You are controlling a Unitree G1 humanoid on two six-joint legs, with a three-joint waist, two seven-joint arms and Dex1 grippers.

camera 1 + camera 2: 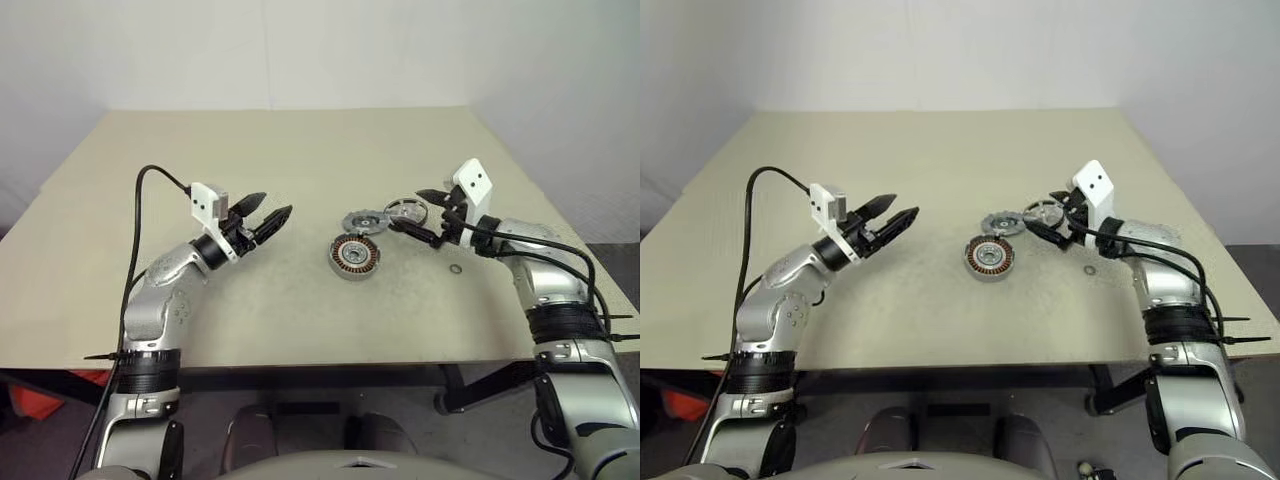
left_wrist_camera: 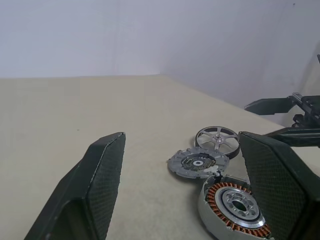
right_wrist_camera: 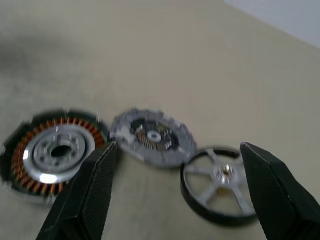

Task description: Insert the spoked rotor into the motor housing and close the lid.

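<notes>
Spoked rotor [image 1: 406, 210] lies flat on the surface, right of the lid [image 1: 364, 221] and motor housing [image 1: 354, 256]. Right claw [image 1: 414, 212] spread beside it, left claw [image 1: 265, 217] spread, empty. Rigid, probably slippery; grip the rim.

Lab-like: bare table [image 1: 300, 160], blank walls

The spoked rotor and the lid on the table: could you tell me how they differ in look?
The spoked rotor is an open wheel, shiny spokes inside a thin rim; the lid is a solid grey disc. The rotor's rim is smooth, the lid's notched like a gear, around a dark centre. Both are round and lie flat on the table.
</notes>
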